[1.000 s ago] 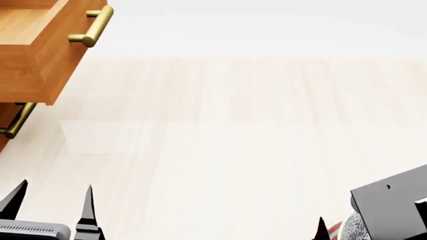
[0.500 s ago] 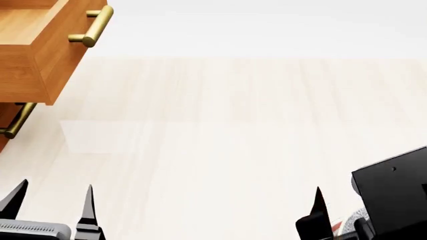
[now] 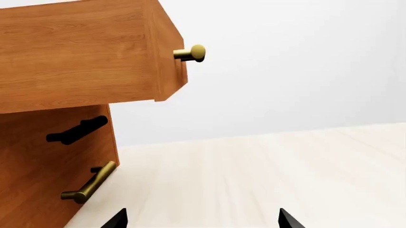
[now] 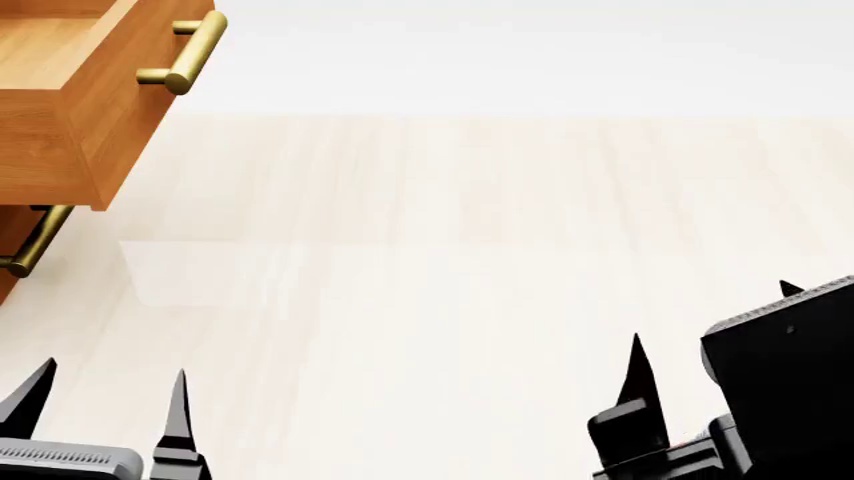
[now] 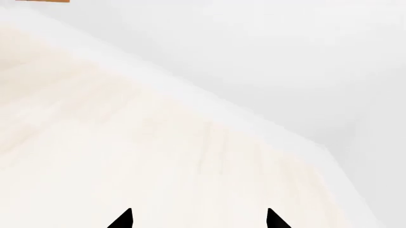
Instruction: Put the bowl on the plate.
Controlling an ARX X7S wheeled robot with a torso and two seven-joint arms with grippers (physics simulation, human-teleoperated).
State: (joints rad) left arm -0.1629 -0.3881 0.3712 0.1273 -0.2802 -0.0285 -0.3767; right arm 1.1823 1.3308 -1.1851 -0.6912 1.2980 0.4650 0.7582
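Head view: bowl, plate not visible | right gripper (image 4: 714, 330) jaws parted, empty | left gripper (image 4: 104, 395) jaws parted, empty | open wooden drawer (image 4: 74, 95) with brass handle (image 4: 187, 55) far left | pale tabletop (image 4: 467, 250) wide, bare between.

We hold our left gripper (image 4: 104, 392) low near the wooden drawer unit (image 4: 67, 110), jaws parted, empty, tips pointing forward. Our right gripper (image 4: 714, 340) sits well apart from that unit, raised higher, jaws likewise spread and empty.
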